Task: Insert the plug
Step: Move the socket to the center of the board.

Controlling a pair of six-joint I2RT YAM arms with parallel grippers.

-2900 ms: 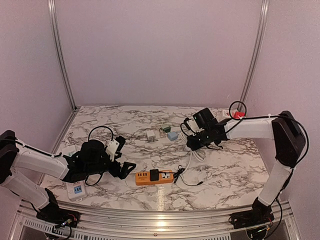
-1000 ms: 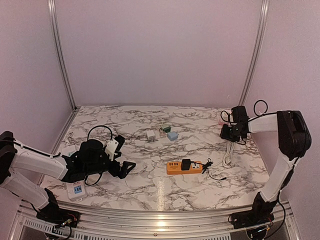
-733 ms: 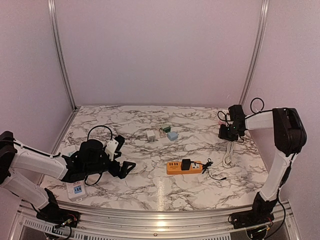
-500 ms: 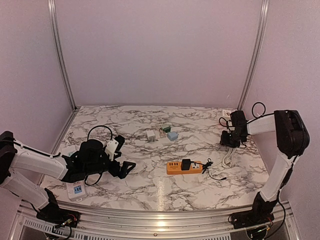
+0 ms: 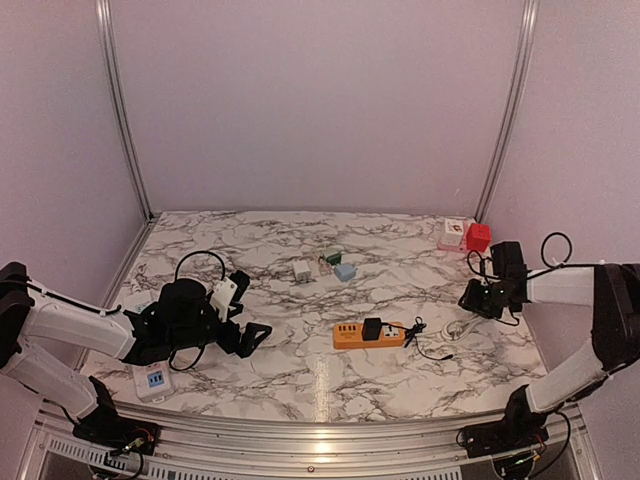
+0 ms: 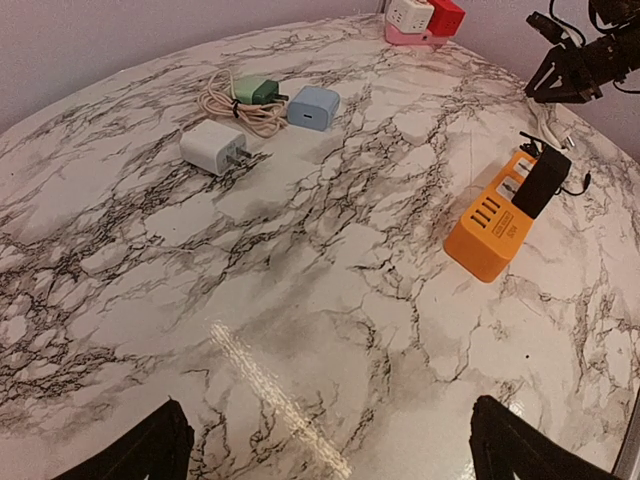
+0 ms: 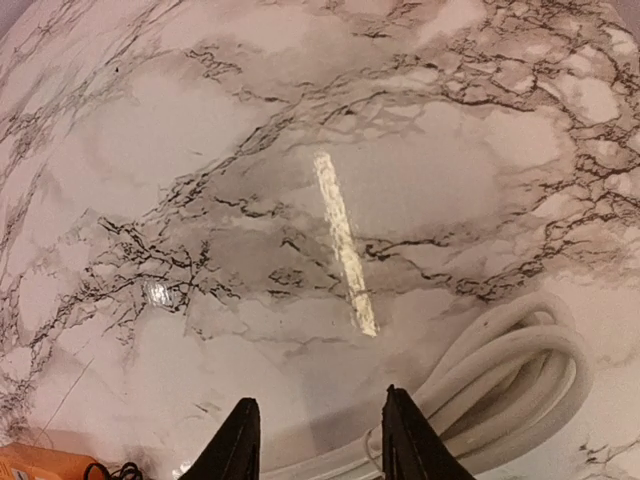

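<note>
On a marble table (image 5: 300, 385), the left arm is seen resting apart from the work while the right arm moves, with the job still under way. The left gripper (image 6: 330, 455) is held low over the near-left part of the table, its fingers spread wide and nothing between them. The right gripper (image 7: 318, 440) is moving at the table's right edge, its fingers parted only narrowly and empty, just above a coiled white cord (image 7: 505, 385). The orange power strip (image 6: 497, 225) is found lying between the arms, well apart from both, and the black plug (image 6: 541, 185) is seen standing upright in one of its sockets, thin black wire trailing beside it. Whether it is pressed fully home cannot be told. Three small chargers, white (image 6: 212, 147), green (image 6: 252, 90) and blue (image 6: 314, 107), are left lying unused near the back of the table.
</note>
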